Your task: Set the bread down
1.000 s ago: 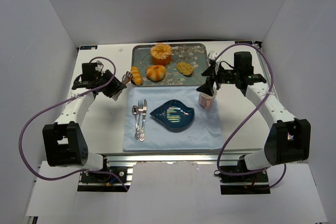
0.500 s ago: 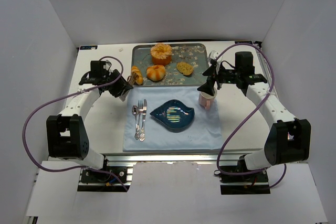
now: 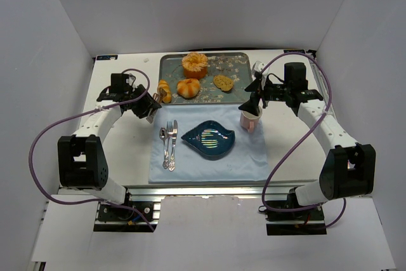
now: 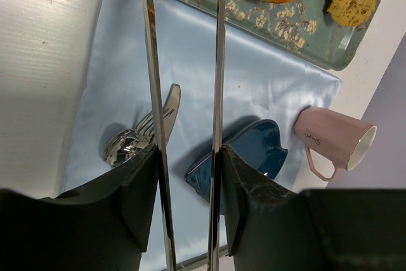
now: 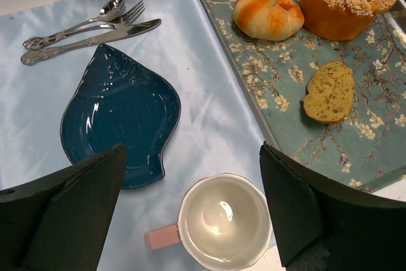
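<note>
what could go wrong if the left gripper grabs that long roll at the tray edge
The long roll lies right at the tray rim, so a tip of the tongs in the left gripper may catch the rim or push the roll off. The round roll sits close beside it and could get nudged. On the way to the blue plate, a loose grip might drop it on the cutlery.

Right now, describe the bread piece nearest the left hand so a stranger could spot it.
Find the floral tray at the far edge of the table. At its left end lies a long roll, just beyond the left hand. Unlike the round bun beside it, it is narrow and finger-shaped.
</note>
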